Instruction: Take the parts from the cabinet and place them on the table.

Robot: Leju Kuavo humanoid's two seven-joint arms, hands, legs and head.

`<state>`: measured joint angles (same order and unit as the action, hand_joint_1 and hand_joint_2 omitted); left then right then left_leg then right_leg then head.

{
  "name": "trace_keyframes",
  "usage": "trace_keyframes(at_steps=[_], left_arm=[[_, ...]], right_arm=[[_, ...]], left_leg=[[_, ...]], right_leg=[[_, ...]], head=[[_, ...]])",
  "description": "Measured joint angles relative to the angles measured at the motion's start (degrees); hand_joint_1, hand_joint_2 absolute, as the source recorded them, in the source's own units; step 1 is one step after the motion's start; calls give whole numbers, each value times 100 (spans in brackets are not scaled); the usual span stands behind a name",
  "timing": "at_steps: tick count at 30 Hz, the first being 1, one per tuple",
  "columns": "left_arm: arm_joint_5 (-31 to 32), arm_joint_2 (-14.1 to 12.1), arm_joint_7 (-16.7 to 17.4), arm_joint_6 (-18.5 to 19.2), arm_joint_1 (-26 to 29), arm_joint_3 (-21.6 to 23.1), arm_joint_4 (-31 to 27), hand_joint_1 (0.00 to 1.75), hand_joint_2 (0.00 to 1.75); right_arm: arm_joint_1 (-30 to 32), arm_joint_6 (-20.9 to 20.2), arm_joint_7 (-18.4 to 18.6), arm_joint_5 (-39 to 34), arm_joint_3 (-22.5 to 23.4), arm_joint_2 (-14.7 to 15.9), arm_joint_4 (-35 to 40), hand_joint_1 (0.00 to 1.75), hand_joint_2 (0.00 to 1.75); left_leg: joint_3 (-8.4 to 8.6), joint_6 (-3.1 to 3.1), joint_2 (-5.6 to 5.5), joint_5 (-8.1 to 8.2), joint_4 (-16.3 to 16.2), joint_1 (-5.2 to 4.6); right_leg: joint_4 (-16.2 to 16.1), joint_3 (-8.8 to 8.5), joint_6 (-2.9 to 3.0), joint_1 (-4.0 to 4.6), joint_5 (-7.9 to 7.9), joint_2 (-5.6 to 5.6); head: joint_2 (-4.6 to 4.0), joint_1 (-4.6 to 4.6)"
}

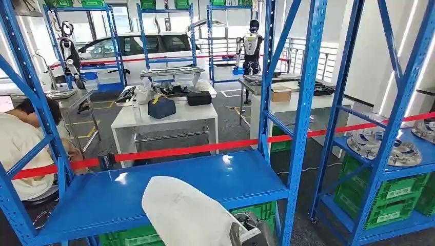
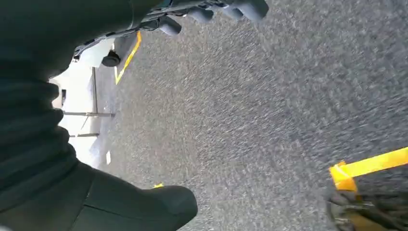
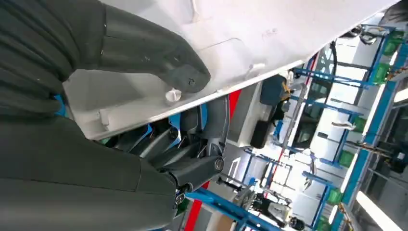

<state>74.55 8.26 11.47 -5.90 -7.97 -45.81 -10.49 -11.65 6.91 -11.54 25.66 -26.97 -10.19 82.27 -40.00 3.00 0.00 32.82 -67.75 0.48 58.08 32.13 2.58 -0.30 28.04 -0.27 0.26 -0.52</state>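
Note:
A large white moulded panel hangs just above the blue cabinet shelf at the bottom centre of the head view. My right hand grips its lower right end. In the right wrist view my thumb presses on the white panel and the dark fingers curl under its edge. Silvery round parts lie on the neighbouring rack's shelf at the right. A white table stands beyond the shelf. My left hand hangs over grey floor, its thumb and fingers apart, holding nothing.
Blue uprights and diagonal braces frame the shelf on both sides. Red barrier tape runs across behind it. A person sits at the left. Green crates fill the lower shelves. A blue bag and a black case sit on the white table.

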Motion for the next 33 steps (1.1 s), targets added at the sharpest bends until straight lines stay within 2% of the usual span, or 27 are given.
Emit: trace_keyframes(at_steps=[1,2,3,5,6,7,8,9,11,12,14,15,16,17,18,20,21,22,23,25,27,28,29,30,31,32,33], left_arm=[[0,0,0,0,0,-2,-2,0,175],[-4,0,0,0,-2,-9,-2,0,175],[-15,0,0,-2,-3,-11,-2,0,175],[-20,-2,0,-13,-3,-17,-7,0,175],[-26,-2,0,-17,-10,-17,-11,0,175],[-35,0,0,-17,-25,-17,-13,0,175],[-48,0,-4,-20,-29,-17,-15,0,175],[-52,0,-9,-22,-26,-20,-13,0,175],[-59,2,-7,-20,-25,-20,-13,0,175],[-61,9,-4,-22,-19,-22,-11,0,175],[-61,0,0,-22,-20,-24,-17,0,175],[-61,-7,-2,-22,-20,-26,-17,0,175],[-61,-4,-2,-22,-20,-26,-17,0,175],[-61,-4,-2,-22,-18,-26,-17,0,175],[-61,-4,-2,-22,-12,-26,-15,0,175],[-68,-2,-4,-26,-12,-26,-15,0,175],[-70,-2,-7,-39,-13,-31,-15,0,175],[-81,-2,-9,-57,-17,-35,-15,0,175],[-101,0,-7,-61,-17,-48,-17,0,175],[-179,0,-7,-76,-14,-100,-15,0,175],[-197,2,-7,-98,5,-138,-13,0,175],[-199,0,-13,-114,17,-160,-13,0,175],[-199,2,-15,-122,19,-173,-13,0,175],[-199,4,-17,-122,23,-175,-13,0,175],[-197,4,-20,-122,22,-177,-11,0,175],[-184,4,-26,-122,22,-177,-11,0,175],[-166,4,-28,-120,20,-177,-11,0,175]], right_arm=[[4,-15,2,7,0,-2,-2,175,175],[6,-33,4,9,0,-4,-4,175,175],[8,-59,4,9,0,-4,-7,175,175],[5,-83,0,24,0,-13,-7,175,175],[1,-96,-2,26,0,-22,-7,175,175],[1,-109,-2,28,0,-39,-4,175,175],[-7,-111,-4,35,2,-44,-7,175,175],[-12,-124,-9,44,2,-52,-7,175,175],[-12,-129,-4,52,2,-61,-7,175,175],[-10,-127,-4,57,2,-59,-9,175,175],[-11,-127,-2,59,2,-59,-9,175,175],[-12,-127,-5,59,2,-59,-9,175,175],[-9,-124,-4,59,2,-59,-11,175,175],[-7,-125,-4,59,2,-59,-15,175,175],[-5,-124,-2,59,2,-59,-22,175,175],[-6,-131,-6,61,2,-59,-33,175,175],[-12,-138,-11,66,2,-59,-33,175,175],[-25,-153,-15,70,2,-65,-33,175,175],[-41,-162,-15,74,2,-70,-33,175,175],[-52,-201,-41,74,2,-85,-41,175,175],[-68,-251,-44,74,2,-103,-61,175,175],[-87,-251,-46,74,2,-122,-72,175,175],[-99,-249,-46,72,2,-142,-90,175,175],[-103,-249,-46,72,2,-153,-98,175,175],[-102,-249,-44,74,2,-153,-109,175,175],[-97,-247,-39,74,2,-153,-125,175,175],[-91,-231,-28,81,2,-153,-138,175,175]], left_leg=[[-77,32,0,219,-428,13],[-100,53,1,238,-738,20],[-38,69,2,103,-818,32],[414,82,2,-360,-361,50],[817,75,0,-436,186,59],[1159,70,-19,-189,722,64],[1392,1,-45,-64,1067,11],[1282,-69,-34,-94,1037,5],[1226,-193,-31,-171,1019,-19],[1165,-264,0,-255,1052,18],[1009,-373,33,-389,1045,12],[938,-380,36,-473,1043,5],[839,-390,38,-552,1032,-5],[741,-392,40,-620,1020,-14],[615,-385,42,-697,996,-20],[415,-363,49,-805,939,-22],[319,-346,48,-856,900,-23],[266,-328,46,-894,865,-22],[221,-296,41,-927,840,-38],[225,-207,41,-1037,857,-26],[207,-116,30,-1168,929,-25],[160,-95,10,-1002,843,3],[66,-74,1,-627,619,1],[-8,-46,2,-238,257,14],[-75,-22,3,48,-139,24],[-117,-1,3,205,-523,25],[-103,11,3,159,-750,25]], right_leg=[[6,91,-8,0,-74,-1],[13,169,-20,-1,-145,-6],[22,254,-33,-6,-209,-9],[58,440,-79,-24,-335,-13],[87,518,-110,-34,-389,-13],[110,553,-148,-25,-427,-12],[124,576,-188,-14,-465,-15],[104,567,-223,-12,-532,-26],[44,579,-316,-17,-649,-24],[59,619,-341,-39,-653,-14],[480,790,-361,-46,4,4],[925,900,-376,-46,409,6],[1348,984,-385,-45,656,10],[1675,1027,-387,-43,740,11],[1880,994,-382,-40,649,12],[1538,598,-348,-27,256,11],[1051,212,-318,-20,111,11],[603,-130,-285,-11,163,11],[173,-380,-249,16,428,11],[30,-373,-219,44,420,27],[-2,-303,-118,39,283,15],[-14,-252,-80,10,204,-18],[-18,-164,-26,-6,131,-12],[-18,-77,-15,-7,54,-10],[-17,13,-19,-5,-18,-11],[-10,116,-27,-4,-95,-15],[-4,193,-37,-5,-168,-21]], head=[[0,0],[0,-4],[0,-11],[0,-9],[0,-11],[0,-7],[0,-9],[0,-9],[0,-11],[0,-13],[0,-7],[0,-13],[0,-9],[0,-9],[0,-11],[0,-9],[0,-9],[0,-7],[0,-7],[0,-17],[0,-31],[-7,-31],[0,-42],[0,-55],[0,-50],[0,-57],[0,-61]])
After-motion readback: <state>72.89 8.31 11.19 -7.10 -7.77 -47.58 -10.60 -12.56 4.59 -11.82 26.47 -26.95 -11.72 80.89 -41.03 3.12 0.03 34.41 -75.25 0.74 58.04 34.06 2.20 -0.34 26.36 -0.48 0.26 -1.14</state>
